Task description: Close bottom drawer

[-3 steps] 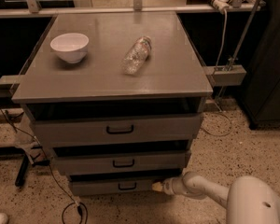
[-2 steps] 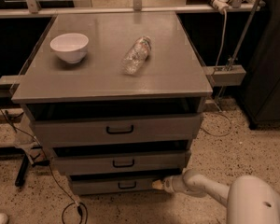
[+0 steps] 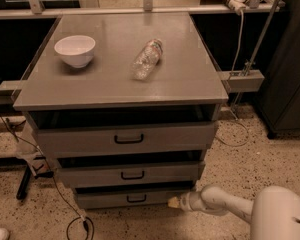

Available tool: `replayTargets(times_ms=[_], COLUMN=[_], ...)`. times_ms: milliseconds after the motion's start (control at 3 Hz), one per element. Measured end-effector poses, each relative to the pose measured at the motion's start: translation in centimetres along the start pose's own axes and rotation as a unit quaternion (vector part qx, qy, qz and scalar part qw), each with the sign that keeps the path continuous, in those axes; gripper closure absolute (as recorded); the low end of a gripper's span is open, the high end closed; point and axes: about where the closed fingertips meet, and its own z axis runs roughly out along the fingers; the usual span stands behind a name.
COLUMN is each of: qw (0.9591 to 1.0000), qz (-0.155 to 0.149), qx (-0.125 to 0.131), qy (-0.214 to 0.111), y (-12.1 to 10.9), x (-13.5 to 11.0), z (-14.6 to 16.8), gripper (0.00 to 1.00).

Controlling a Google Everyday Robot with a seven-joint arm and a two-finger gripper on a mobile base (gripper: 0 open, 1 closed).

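Observation:
The bottom drawer is the lowest and narrowest grey front of three, with a small black loop handle. It stands slightly out, with a dark gap above it. My gripper is at the end of the white arm, which comes in from the lower right. Its tip is against the right end of the bottom drawer's front. The middle drawer and top drawer sit above it, each stepping a little further out.
On the cabinet top stand a white bowl and a clear plastic bottle lying on its side. Cables trail on the speckled floor at the left. A dark cabinet stands at the right.
The arm and gripper tip have shifted slightly right against the bottom drawer's front. The drawer sits about where it was.

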Motion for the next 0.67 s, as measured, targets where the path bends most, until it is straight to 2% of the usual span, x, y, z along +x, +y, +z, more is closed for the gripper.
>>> replayTargets(times_ms=[333,667], qw=[0.9914,0.9842], qz=[0.073,0.082], qx=[0.103,0.145], qy=[-0.035,-0.059], y=[-7.2,-8.3], x=[1.4,0.5], z=[-10.9,-15.3], gripper=[1.0,0.82])
